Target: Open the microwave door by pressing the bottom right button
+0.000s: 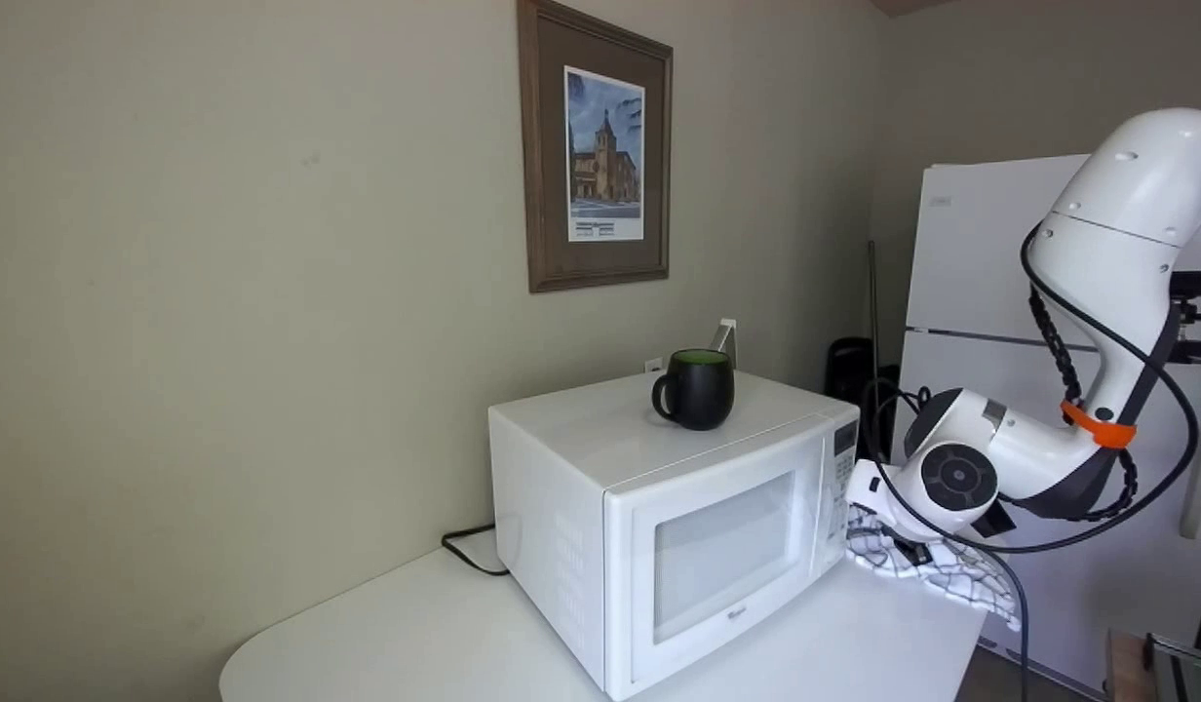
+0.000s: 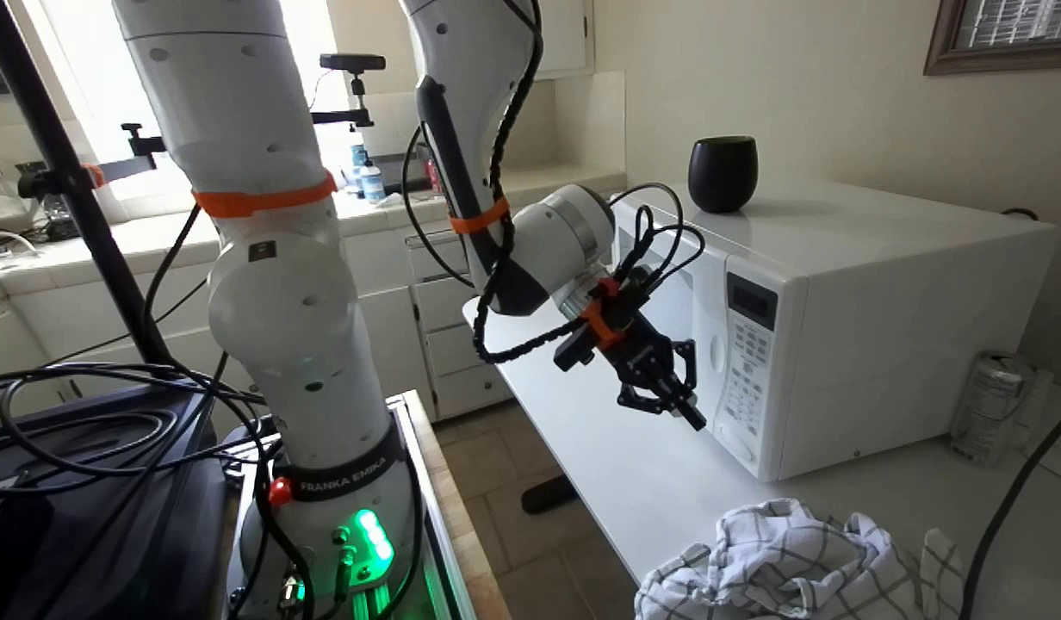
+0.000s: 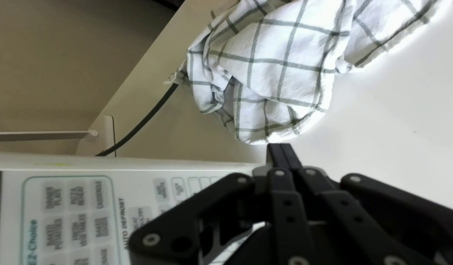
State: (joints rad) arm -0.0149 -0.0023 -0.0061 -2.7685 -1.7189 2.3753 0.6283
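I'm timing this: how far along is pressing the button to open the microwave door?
Looks done: the hand is shut. Under way: positioning, it seems; the hand hangs near the lower end of the control panel, contact not apparent. Left: the press, then opening; the microwave door is shut.

Both exterior views share the microwave (image 2: 866,336), from opposite sides!
Near in, my wrist view looks along my fingers (image 3: 286,217).

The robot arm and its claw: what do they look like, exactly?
The arm is white and rounded, with dark grey panels, orange straps and black cables. Low down, a black collar reads FRANKA EMIKA, above green lights. The gripper is black and angular, with slim fingers on hinged links and pale round bolt heads.
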